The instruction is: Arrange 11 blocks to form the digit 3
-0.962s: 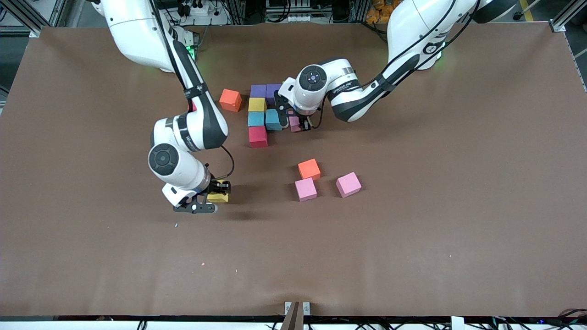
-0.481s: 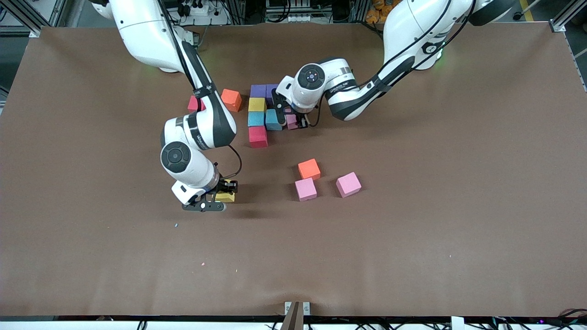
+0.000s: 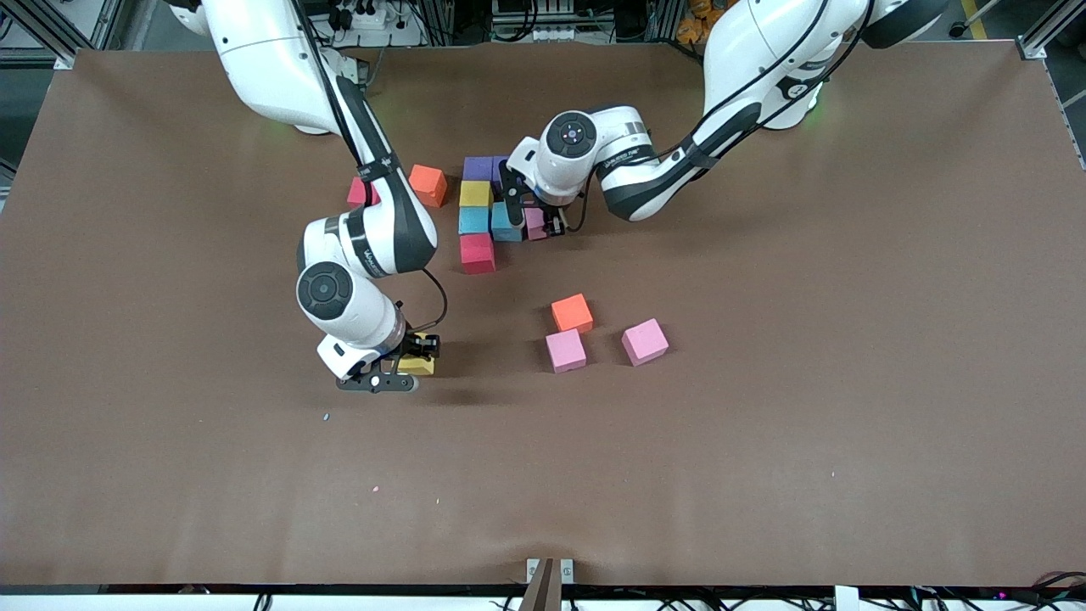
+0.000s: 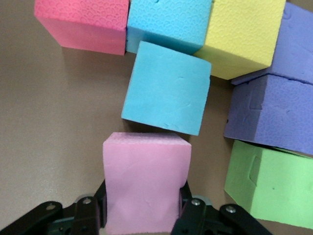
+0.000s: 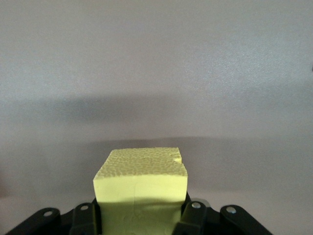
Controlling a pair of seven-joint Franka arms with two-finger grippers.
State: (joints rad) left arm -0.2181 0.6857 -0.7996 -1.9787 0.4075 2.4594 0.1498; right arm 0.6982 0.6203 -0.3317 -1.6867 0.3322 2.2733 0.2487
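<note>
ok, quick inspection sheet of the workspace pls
Surface: brown table cover, a few small specks.
Job's things: block cluster of purple, yellow, blue, red and green; loose orange block and two pink blocks nearer the camera; another orange block beside the cluster.
Clutter: nothing seen.
Grippers: left gripper shut on pink block beside the cluster; right gripper shut on yellow block.
Cables: on the arms and along the table's edges.
Surroundings: frame rails, equipment along the robots' edge.

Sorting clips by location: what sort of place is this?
Likely a robotics lab: two white arms work foam blocks on a brown-covered table, with aluminium framing and cabling along its edge.
</note>
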